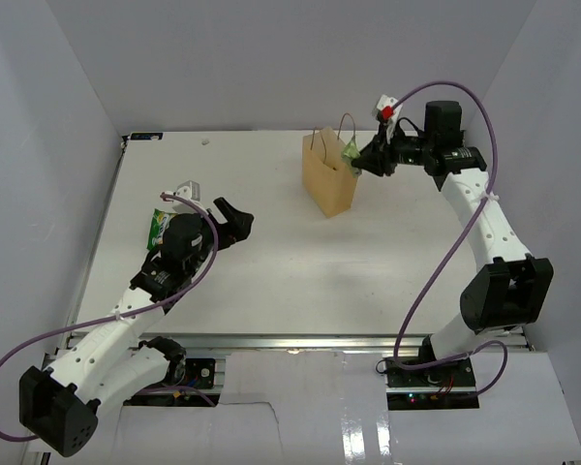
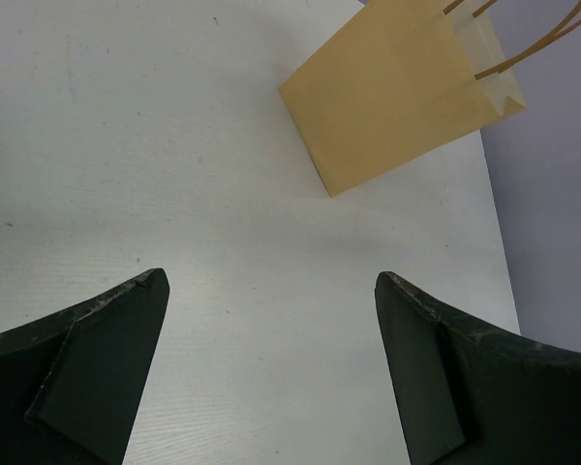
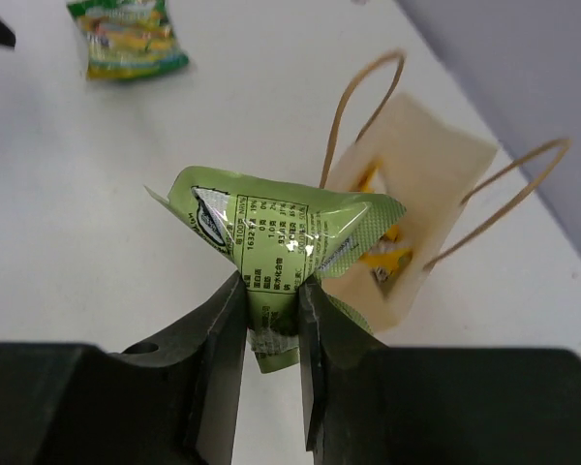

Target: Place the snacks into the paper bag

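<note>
One green packet in right pincer, one loose packet, one paper bag

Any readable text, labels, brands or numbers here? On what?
Nothing reads with confidence.
On the green packet in the right end effector: a table of numbers and percent signs, too small to quote.
On the green-and-yellow packet on the table: print blurred.
On the yellow packet inside the paper bag: lettering unreadable.
Bag walls: no print shown.

Upright tan paper bag holds a yellow packet; green packet held at its mouth.
</note>
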